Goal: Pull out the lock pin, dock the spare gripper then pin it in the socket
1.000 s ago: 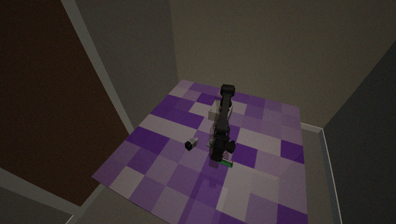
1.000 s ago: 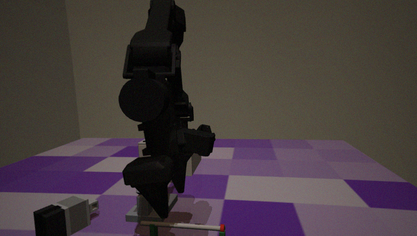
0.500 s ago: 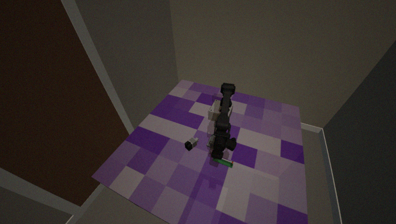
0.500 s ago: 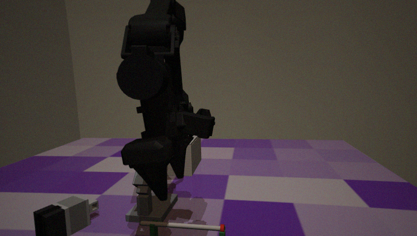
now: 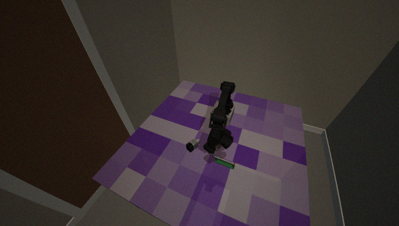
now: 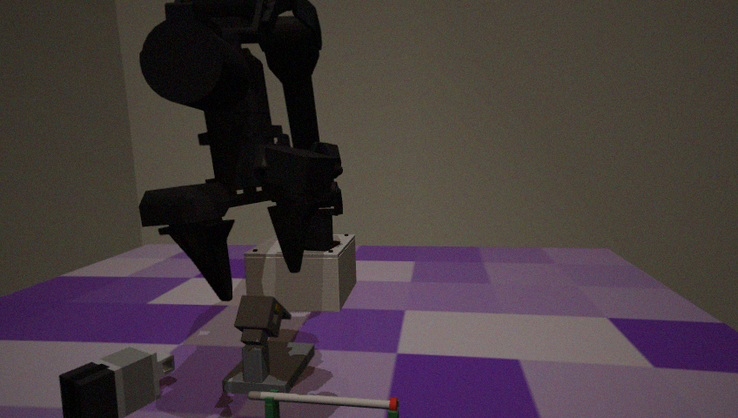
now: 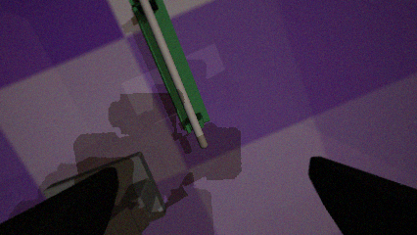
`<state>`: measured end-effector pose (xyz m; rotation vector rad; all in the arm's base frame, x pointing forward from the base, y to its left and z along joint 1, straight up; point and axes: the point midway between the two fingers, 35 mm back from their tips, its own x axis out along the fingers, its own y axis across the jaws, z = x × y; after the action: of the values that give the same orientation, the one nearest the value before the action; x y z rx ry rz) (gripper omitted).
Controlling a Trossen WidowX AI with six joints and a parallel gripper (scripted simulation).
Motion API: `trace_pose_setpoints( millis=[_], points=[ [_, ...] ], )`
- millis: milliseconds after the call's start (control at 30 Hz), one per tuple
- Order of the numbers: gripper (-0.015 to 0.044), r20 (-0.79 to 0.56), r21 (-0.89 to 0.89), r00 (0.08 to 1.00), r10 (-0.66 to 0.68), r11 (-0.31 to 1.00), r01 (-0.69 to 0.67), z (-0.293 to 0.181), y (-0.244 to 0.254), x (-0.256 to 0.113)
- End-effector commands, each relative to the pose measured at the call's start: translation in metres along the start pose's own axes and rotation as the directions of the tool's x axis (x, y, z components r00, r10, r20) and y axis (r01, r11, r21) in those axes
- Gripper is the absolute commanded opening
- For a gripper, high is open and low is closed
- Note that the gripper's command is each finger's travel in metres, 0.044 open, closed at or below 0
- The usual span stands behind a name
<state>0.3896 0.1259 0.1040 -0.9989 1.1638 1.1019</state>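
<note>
The lock pin (image 5: 224, 159) (image 6: 331, 399) (image 7: 171, 70), pale with a red end, lies along a green rack (image 5: 224, 163) (image 6: 271, 407) (image 7: 181, 64), outside the socket. The mount (image 6: 256, 313) stands on its grey base plate behind the rack, its angled head holding the socket; the socket's opening is not clear. The spare gripper (image 5: 193, 144) (image 6: 135, 381), a light grey block with a black end and small spigot, lies left of the mount, apart from it. My gripper (image 5: 218, 145) (image 6: 260, 285) (image 7: 215, 170) is open and empty, its fingertips above the mount's head in the exterior view.
The arm's pale base box (image 5: 231, 115) (image 6: 295, 282) stands behind the mount. The checkered purple table (image 5: 190, 193) (image 6: 466, 383) carries everything; its near left edge shows in the top view. The mount's base plate (image 7: 154, 193) shows partly behind a finger in the wrist view.
</note>
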Motion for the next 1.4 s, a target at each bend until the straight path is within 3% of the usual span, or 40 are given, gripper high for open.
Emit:
trace_pose_setpoints(
  millis=[0, 200, 433, 800, 1100, 1367],
  points=[
    [0.044, -0.052, 0.501, 0.999, -0.008, 0.865, 0.033, -0.068, -0.023, 0.002],
    [0.044, -0.095, 0.871, 0.995, -0.011, 0.484, 0.088, -0.133, -0.034, -0.001],
    [0.044, -0.135, 0.991, 0.991, -0.003, -0.02, 0.134, -0.199, -0.034, -0.005],
    [0.044, -0.136, 0.99, 0.991, -0.002, -0.038, 0.136, -0.203, -0.033, -0.001],
    [0.044, -0.135, 0.99, 0.991, -0.001, -0.045, 0.134, -0.206, -0.034, 0.06],
    [0.044, -0.135, 0.99, 0.991, 0.0, -0.046, 0.134, -0.208, -0.034, 0.07]
  ],
)
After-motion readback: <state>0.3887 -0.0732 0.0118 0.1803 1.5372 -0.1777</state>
